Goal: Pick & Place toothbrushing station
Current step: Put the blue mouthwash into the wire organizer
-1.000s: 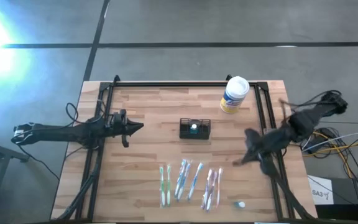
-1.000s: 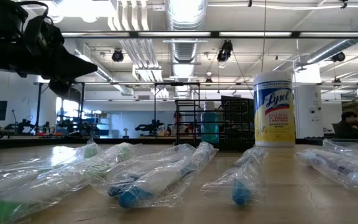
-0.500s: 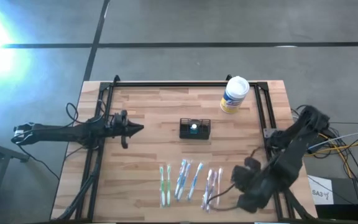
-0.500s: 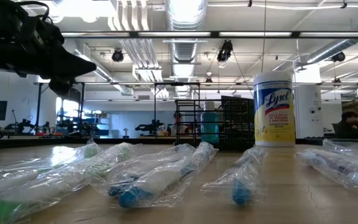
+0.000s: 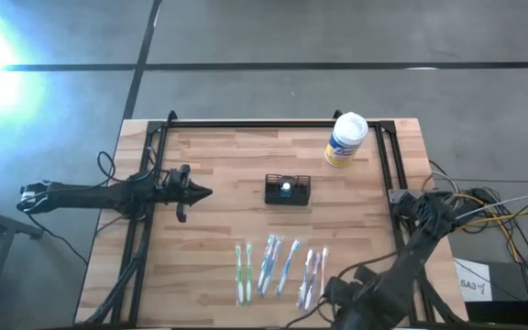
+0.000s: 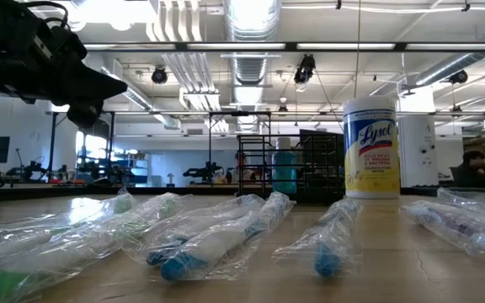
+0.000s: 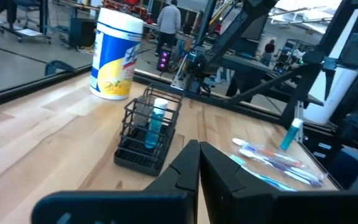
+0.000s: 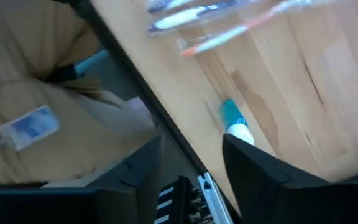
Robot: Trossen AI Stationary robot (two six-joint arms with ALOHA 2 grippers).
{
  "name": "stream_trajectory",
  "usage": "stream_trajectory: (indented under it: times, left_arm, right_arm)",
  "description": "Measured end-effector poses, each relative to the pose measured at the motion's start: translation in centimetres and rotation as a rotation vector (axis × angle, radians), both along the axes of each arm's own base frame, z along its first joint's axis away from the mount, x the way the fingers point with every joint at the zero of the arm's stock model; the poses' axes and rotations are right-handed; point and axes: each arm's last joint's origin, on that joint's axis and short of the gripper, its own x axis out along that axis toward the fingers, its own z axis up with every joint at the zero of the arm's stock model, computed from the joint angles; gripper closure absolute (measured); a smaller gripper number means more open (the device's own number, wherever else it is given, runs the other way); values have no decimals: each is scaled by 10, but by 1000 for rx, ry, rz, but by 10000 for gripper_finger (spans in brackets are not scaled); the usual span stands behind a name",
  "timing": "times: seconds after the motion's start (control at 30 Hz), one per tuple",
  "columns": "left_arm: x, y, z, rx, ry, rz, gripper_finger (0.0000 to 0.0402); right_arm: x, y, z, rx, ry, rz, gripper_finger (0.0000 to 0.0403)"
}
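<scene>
The left fingers (image 5: 204, 192) are closed together and empty, pointing at the black wire caddy (image 5: 287, 190) near them on the bench (image 5: 227, 156). The right fingers (image 5: 333, 295) are spread apart, empty, above a small tube (image 8: 235, 122) at the bench edge, well apart from the caddy.

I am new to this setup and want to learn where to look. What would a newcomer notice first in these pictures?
The small black wire caddy stands alone at the table's middle with a blue tube upright in it. A row of wrapped toothbrushes lies near the front edge, and a white canister with a yellow label stands at the far right. The right gripper is high over the front right corner, open; the left gripper, shut, waits left of the caddy.
</scene>
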Motion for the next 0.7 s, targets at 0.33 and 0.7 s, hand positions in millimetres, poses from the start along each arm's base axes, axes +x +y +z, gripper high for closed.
stream_trajectory:
  times: [0.33, 0.7]
  left_arm:
    - [0, -1, 0, 14, 2, -38, 392]
    - [0, -2, 0, 0, 1, -63, 385]
  right_arm:
    - [-8, 20, -20, -72, 130, -103, 202]
    - [-18, 25, -39, -152, 148, -129, 202]
